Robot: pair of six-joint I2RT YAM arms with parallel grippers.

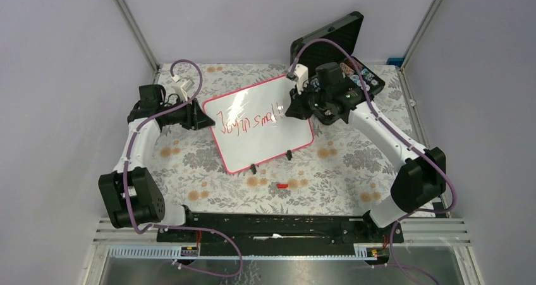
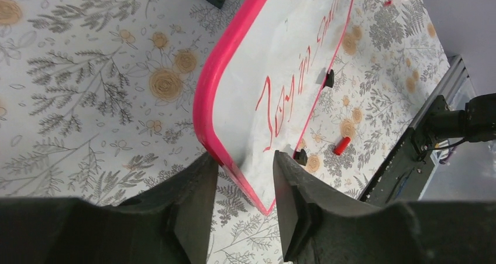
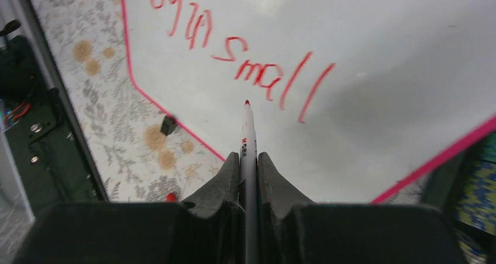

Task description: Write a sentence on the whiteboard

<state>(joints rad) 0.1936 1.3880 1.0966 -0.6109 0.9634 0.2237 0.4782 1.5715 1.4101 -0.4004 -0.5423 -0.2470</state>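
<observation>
The whiteboard [image 1: 259, 143] with its pink-red rim stands tilted on two black clip feet at the table's middle. Red handwriting [image 1: 246, 121] on it reads roughly "Joy in small" in one line. It also shows in the left wrist view [image 2: 281, 100] and the right wrist view [image 3: 257, 71]. My right gripper [image 3: 248, 158] is shut on a white marker [image 3: 248, 136]. The marker's red tip sits just below the word "small", well off the board [image 3: 380, 71]. My left gripper [image 2: 243, 164] is at the board's left edge [image 2: 202, 100]. Its jaws stand apart with the rim between them.
A red marker cap [image 1: 282, 186] lies on the floral cloth in front of the board. An open black case [image 1: 344, 42] with coloured items stands at the back right, behind my right gripper [image 1: 292, 108]. Grey walls close in both sides.
</observation>
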